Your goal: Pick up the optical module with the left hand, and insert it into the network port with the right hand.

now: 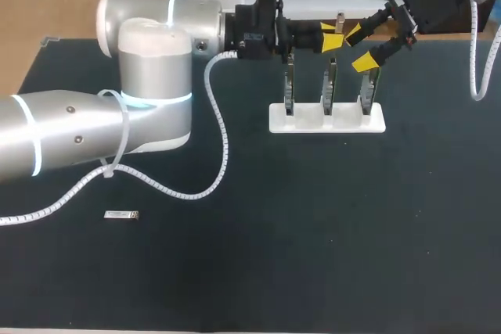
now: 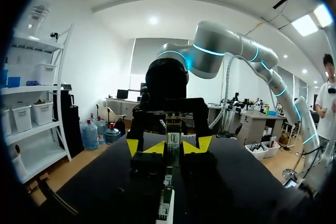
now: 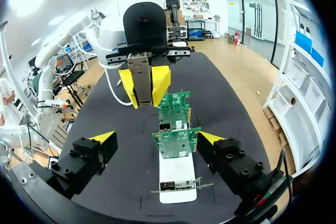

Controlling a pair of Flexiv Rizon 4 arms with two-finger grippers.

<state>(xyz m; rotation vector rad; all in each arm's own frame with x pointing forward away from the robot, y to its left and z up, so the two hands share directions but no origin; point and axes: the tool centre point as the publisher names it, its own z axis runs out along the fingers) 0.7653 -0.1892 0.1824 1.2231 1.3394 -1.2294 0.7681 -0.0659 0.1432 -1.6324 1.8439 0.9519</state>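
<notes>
In the head view my left gripper (image 1: 332,37) hovers above the middle circuit board, shut on a small metal optical module (image 1: 340,21). In the right wrist view the same module (image 3: 140,80) sits pinched between the left gripper's yellow tips (image 3: 144,85). My right gripper (image 1: 358,48) faces it from the right, wide open and holding nothing. Its own fingers (image 3: 89,148) straddle the upright green boards (image 3: 176,142), whose network ports are on the near edge. In the left wrist view the held module (image 2: 173,141) stands between my left gripper's (image 2: 173,150) fingers, with the right arm's wrist (image 2: 167,85) just ahead.
A white stand (image 1: 327,119) holds three upright circuit boards in a row at the table's back middle. A second small module (image 1: 121,214) lies flat on the black table at the front left. My left arm's white cable (image 1: 223,138) loops over the table.
</notes>
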